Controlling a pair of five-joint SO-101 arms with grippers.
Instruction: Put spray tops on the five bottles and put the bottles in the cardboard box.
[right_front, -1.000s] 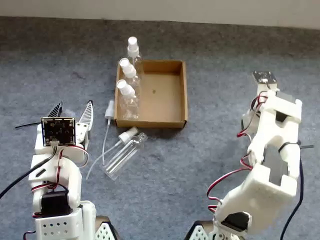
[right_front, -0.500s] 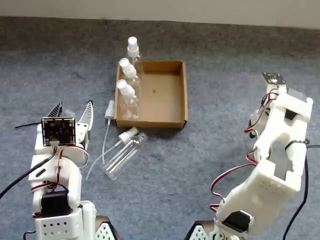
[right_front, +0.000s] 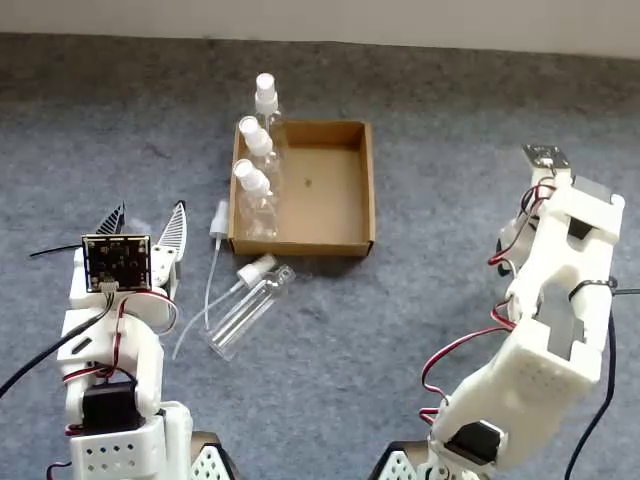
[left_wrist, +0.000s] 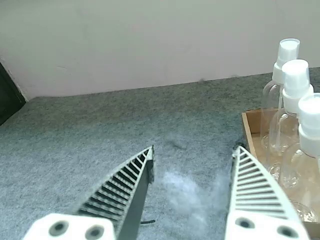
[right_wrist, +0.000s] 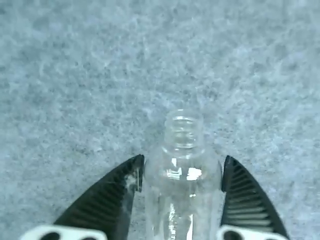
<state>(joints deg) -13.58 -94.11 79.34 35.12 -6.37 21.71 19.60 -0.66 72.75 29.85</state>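
Against a second ago, we see the right arm (right_front: 555, 280) swung a little farther out to the right, away from the cardboard box (right_front: 322, 195); over the last half second it barely shifts; the left arm, the box and the bottles around it lie as before.

The right wrist view gives us what the high view cannot: the right gripper (right_wrist: 183, 160) is still open around an uncapped bottle (right_wrist: 182, 185), one ribbed finger on each side of its clear body, the open neck pointing away over the grey carpet (right_wrist: 75, 60); from above, the arm's own housing covers that spot, so we place this bottle only as well apart from the box, out on the right.

The left gripper (right_front: 149, 208) hangs released, fingers spread wide with nothing between them, near the box's left side.

One capped bottle (right_front: 258, 148) and a second capped bottle (right_front: 250, 188) stand in the box along its left wall; a third capped bottle (right_front: 266, 98) stands in the box too, at its back left corner; in the left wrist view the nearest of the three is cut off at the edge.

In front of the box a lying bottle (right_front: 243, 310) has a spray top (right_front: 257, 268) at its neck; we cannot tell whether it is screwed on; a loose spray top (right_front: 219, 218) lies just beside the box's front left corner, its thin tube trailing toward the left arm.

The uncapped bottle's base is cut off, so we cannot tell whether it touches the carpet.
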